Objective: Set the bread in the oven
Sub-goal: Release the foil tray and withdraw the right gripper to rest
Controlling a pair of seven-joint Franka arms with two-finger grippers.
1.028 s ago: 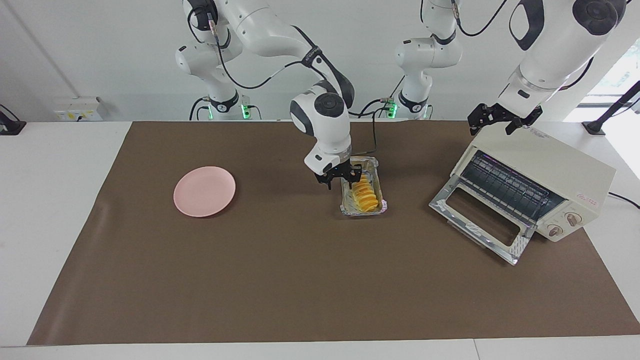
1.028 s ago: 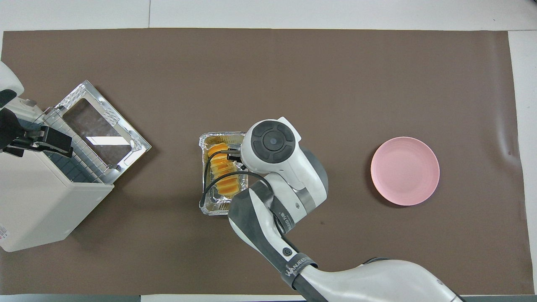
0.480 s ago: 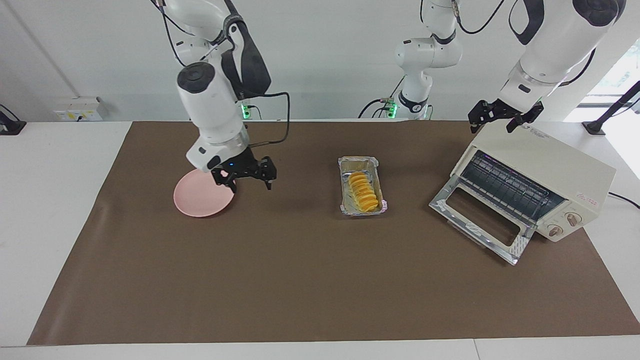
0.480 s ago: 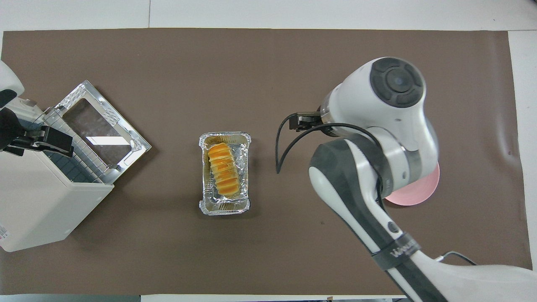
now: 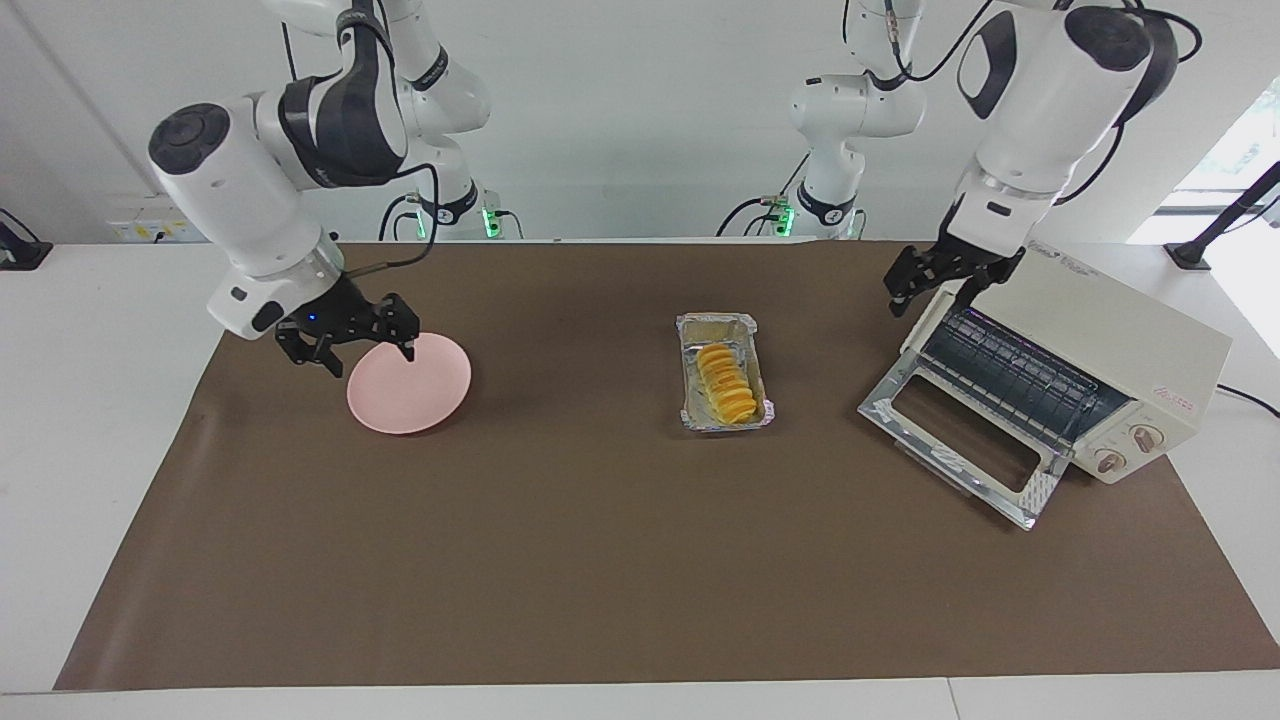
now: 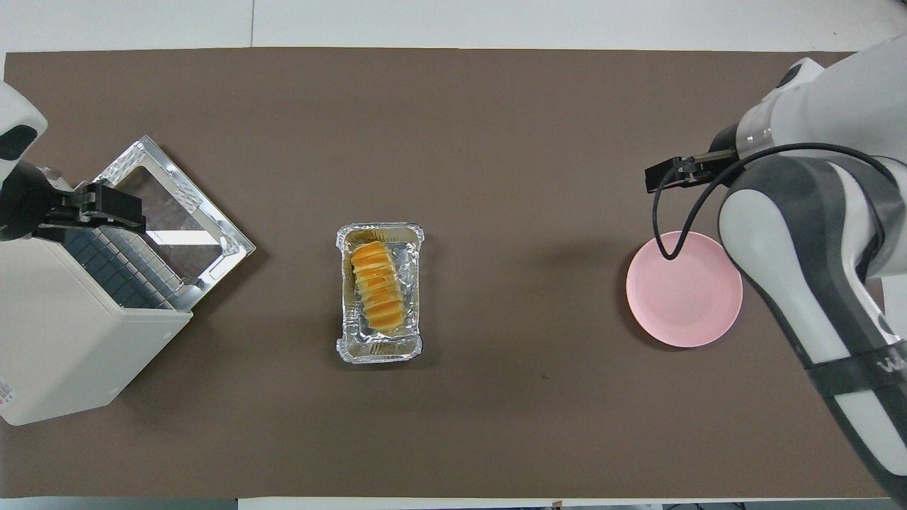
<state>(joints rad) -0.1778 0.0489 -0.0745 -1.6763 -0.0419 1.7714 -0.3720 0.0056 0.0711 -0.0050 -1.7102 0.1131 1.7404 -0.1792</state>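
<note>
Bread (image 5: 727, 383): lying in the foil tray (image 5: 693, 412) mid-tabletop, between the pink plate (image 5: 420, 400) and the oven (image 5: 1100, 350).
Long axis: running toward and away from the robots.
Oven door (image 5: 960, 450): hanging open, facing the tray.
Left pincer (image 5: 937, 282): released, hovering at the oven's top front edge, holding nothing; judged the nearer one to the bread.
Right pincer (image 5: 345, 340): released, empty, hovering over the plate's edge, well apart from the bread.
Bearing: bread is lying toward the right arm's end from the left pincer.
</note>
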